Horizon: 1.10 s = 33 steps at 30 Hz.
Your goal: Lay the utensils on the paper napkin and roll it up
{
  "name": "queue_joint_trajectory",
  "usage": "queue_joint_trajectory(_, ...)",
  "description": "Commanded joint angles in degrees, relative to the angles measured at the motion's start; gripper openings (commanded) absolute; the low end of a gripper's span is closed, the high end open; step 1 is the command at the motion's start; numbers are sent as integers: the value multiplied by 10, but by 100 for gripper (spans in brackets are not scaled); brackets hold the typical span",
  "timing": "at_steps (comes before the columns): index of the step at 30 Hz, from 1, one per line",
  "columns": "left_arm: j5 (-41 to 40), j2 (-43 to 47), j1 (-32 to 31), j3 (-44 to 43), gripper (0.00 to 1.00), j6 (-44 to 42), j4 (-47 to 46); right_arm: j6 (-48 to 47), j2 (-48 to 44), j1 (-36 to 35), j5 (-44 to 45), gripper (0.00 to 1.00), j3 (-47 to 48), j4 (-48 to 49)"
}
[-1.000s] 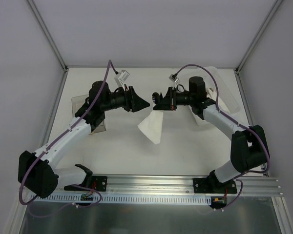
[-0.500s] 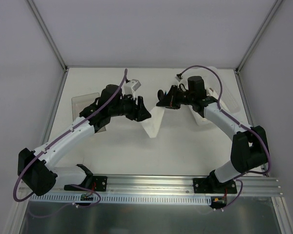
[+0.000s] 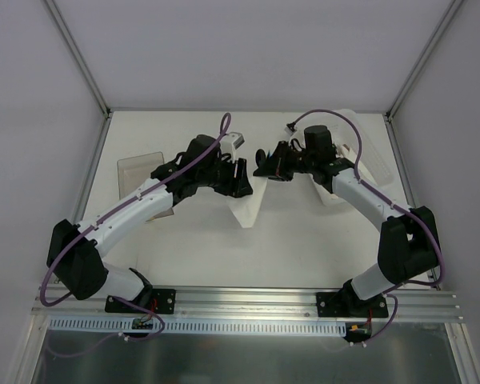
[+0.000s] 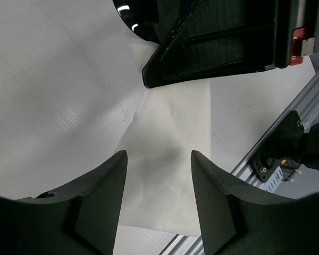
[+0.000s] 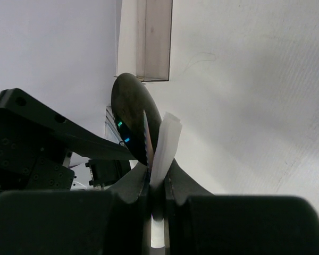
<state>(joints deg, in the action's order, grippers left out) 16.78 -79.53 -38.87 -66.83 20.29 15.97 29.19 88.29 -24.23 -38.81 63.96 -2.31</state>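
Note:
The white paper napkin (image 3: 248,206) hangs from my right gripper (image 3: 263,165), its lower part above the table. In the right wrist view the right gripper (image 5: 157,178) is shut on a folded edge of the napkin (image 5: 165,142), with the black spoon bowl (image 5: 128,109) and a thin iridescent edge (image 5: 145,139) pressed beside it. My left gripper (image 3: 242,181) is open, close to the right one and just above the napkin. In the left wrist view the left gripper (image 4: 158,155) is open with the napkin (image 4: 173,159) between and beyond its fingers. The utensil handles are hidden.
A clear plastic box (image 3: 370,157) stands at the back right behind the right arm. A clear plastic piece (image 3: 138,170) lies at the left, also in the right wrist view (image 5: 151,40). The aluminium rail (image 3: 248,302) runs along the near edge.
My left gripper has moved down and turned beside the napkin and the right gripper. The right gripper has drawn back a little and the napkin now hangs narrower.

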Motion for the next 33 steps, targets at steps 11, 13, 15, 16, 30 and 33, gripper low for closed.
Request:
queue_joint_trajectory(11,29,-26,-9,-16,52,23,15,45,-33,-3,-42,0,31,67)
queue_joint_trajectory(13,36,-29,-8,-15,51,32,13,48,-34,-2,-45,0,31,75)
queue_joint_trajectory(15,48,-31,-8,-13,51,36,8,55,-33,-2,-51,0,29,86)
queue_joint_trajectory(16,51,-32,-7,-13,51,41,6,57,-35,-1,-52,0,29,90)
queue_joint_trajectory(30,144,-9,34,41,52,111,-72,139,-35,17,-94,0,15,217)
queue_joint_trajectory(33,151,-9,35,43,52,119,-82,172,-33,17,-101,0,5,264)
